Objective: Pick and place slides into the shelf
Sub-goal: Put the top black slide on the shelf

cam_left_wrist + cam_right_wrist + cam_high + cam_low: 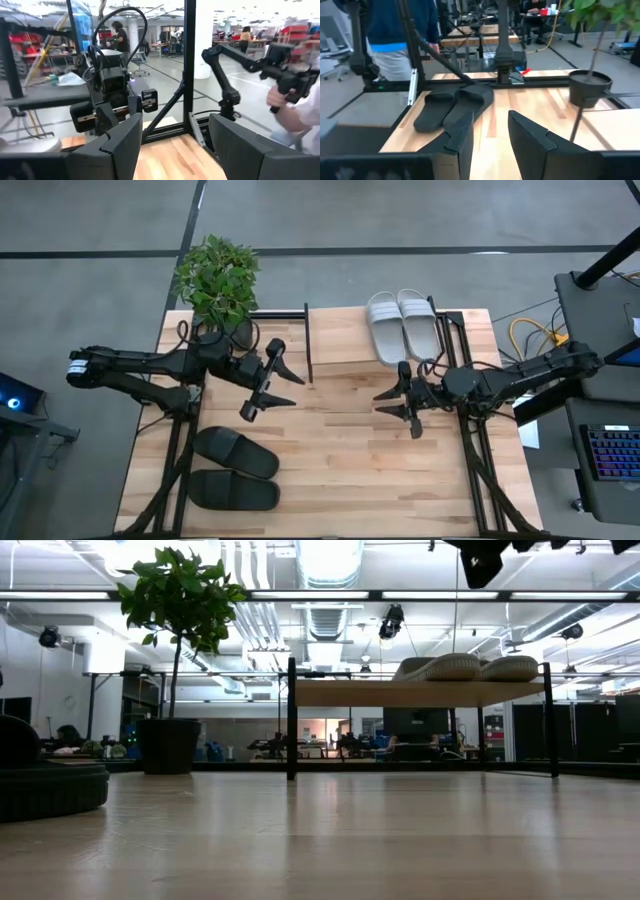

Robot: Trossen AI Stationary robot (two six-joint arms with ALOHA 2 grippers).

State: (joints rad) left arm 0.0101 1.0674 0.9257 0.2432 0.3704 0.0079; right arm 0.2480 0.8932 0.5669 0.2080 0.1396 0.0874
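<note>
The pair of light grey-white slide sandals (403, 326) sits on the low wooden-plank shelf (340, 340) at 1 o'clock; the matte black pair (235, 468) lies at 8 o'clock on the tabletop; the left gripper (268, 380) and right gripper (400, 402) hover spread, empty.

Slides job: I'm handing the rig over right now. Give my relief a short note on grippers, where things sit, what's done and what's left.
Left gripper: open, empty, above the table's middle left, near the potted green plant.
Right gripper: open, empty, above the table's middle right, just in front of the shelf.
Done: the pair of light grey-white slide sandals lies side by side on the right part of the low wooden-plank shelf with black metal frame.
Left: the pair of matte black slide sandals lies on the light wooden tabletop, near its front left corner. The shelf's left part is free for them.
</note>
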